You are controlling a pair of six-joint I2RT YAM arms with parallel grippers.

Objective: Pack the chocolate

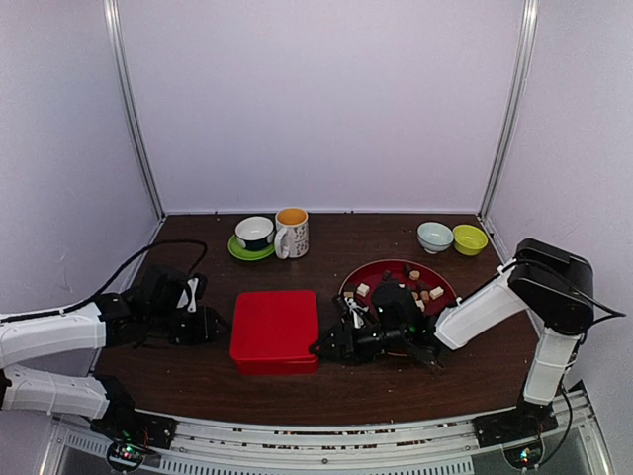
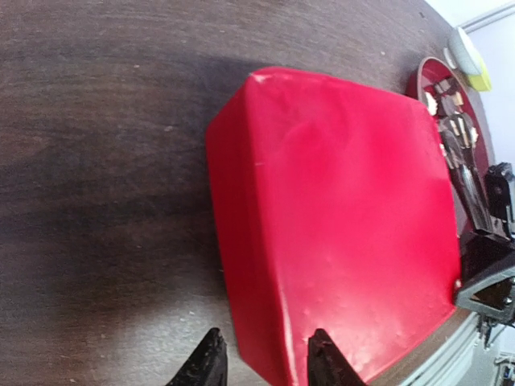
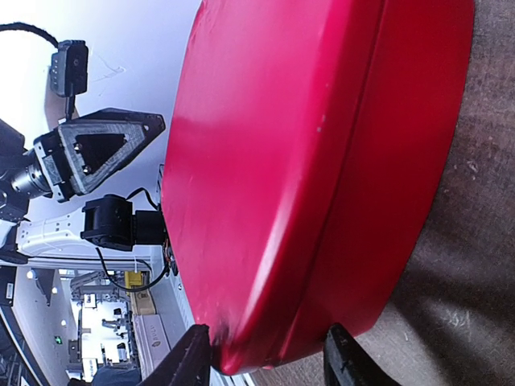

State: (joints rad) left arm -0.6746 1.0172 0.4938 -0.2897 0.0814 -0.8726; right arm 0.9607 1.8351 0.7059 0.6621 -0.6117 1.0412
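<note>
box-opening looks the step in hand: by the table's front edge the closed red box (image 1: 274, 327) sits between the arms. left gripper (image 2: 265, 363), part open, straddles its left side, gripping nothing; right gripper (image 3: 269, 358), jaws apart, brackets the near right corner, grip unconfirmed. the next move calls for a firm hold on the lid. chocolate (image 1: 363, 289) lies on the plate (image 1: 381, 263) beyond.

There is one red box (image 1: 274, 330), one dark red plate (image 1: 388, 267), one mug (image 1: 292, 234), one cup (image 1: 254, 232) on one green saucer (image 1: 240, 252), and one pair of metal tongs (image 2: 465, 173). Two small bowls stand at the back, one pale (image 1: 434, 237) and one yellow-green (image 1: 470, 238). At least six chocolate pieces (image 1: 363, 289) show on the plate, but an arm hides part of it, so the full number cannot be told.
</note>
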